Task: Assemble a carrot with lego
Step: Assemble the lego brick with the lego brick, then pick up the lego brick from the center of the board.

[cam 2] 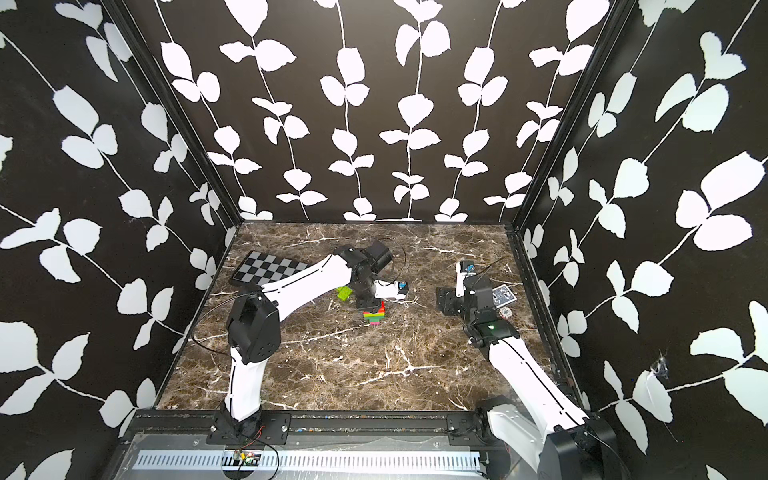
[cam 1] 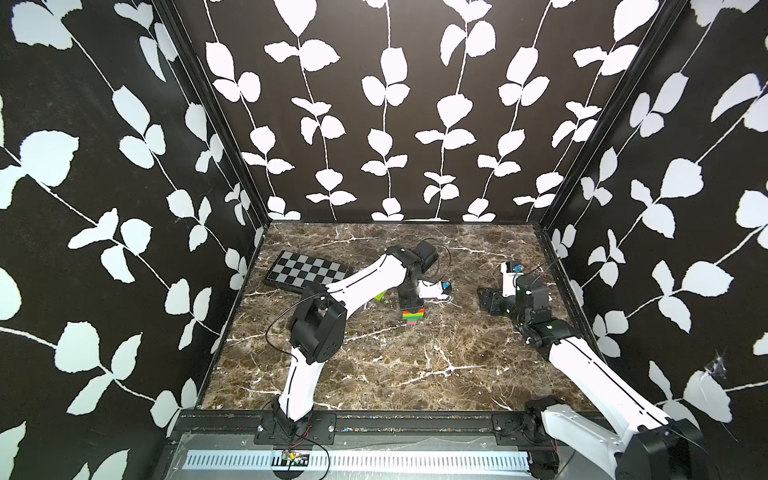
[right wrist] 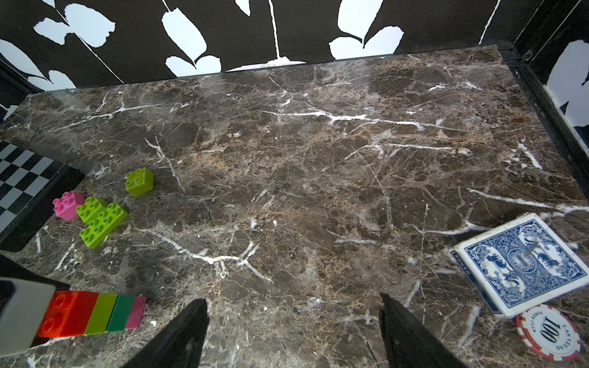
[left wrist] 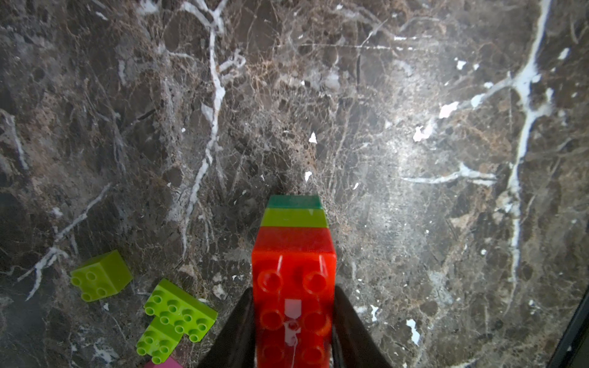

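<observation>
Carrot (left wrist: 294, 248) — red-orange, lime, green bands — clamped by left gripper (left wrist: 293, 289); lime brick (left wrist: 100, 275), lime L-piece (left wrist: 177, 318), pink brick (left wrist: 162, 363) beside, on marble tabletop (left wrist: 398, 133).

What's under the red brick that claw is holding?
A lime layer, then a green layer, then a pink layer. The carrot's underside, and whether it touches the table, is hidden.

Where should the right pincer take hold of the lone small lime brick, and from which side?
I'd take the lone lime brick across two opposite smooth side walls, the right pincer coming down from above. It sits studs up, apart from the lime L-shaped piece and pink brick, so its sides are free.
</observation>
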